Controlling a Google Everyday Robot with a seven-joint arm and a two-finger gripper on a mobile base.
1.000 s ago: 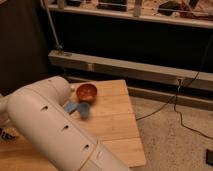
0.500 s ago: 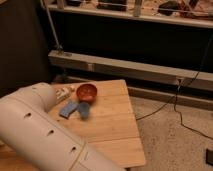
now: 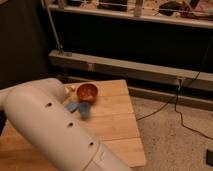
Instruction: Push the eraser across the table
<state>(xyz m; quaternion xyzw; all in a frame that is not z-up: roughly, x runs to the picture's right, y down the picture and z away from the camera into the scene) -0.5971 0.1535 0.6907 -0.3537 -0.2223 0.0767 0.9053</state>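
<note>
The light wooden table (image 3: 117, 130) fills the lower middle of the camera view. My white arm (image 3: 55, 130) crosses the lower left and covers the table's left part. My gripper is out of view, hidden behind or beyond the arm. The black eraser does not show; it is hidden or out of view. A flat light-blue square piece (image 3: 71, 106) lies by the arm's edge.
An orange-red bowl (image 3: 87, 92) stands near the table's far edge, with a small blue cup (image 3: 84, 109) just in front of it. A small white object (image 3: 70, 89) peeks out left of the bowl. A metal rail (image 3: 130, 70) runs behind the table. A cable (image 3: 170, 107) lies on the speckled floor at the right.
My arm has moved my gripper up and across. The bowl, cup and blue piece have not moved.
</note>
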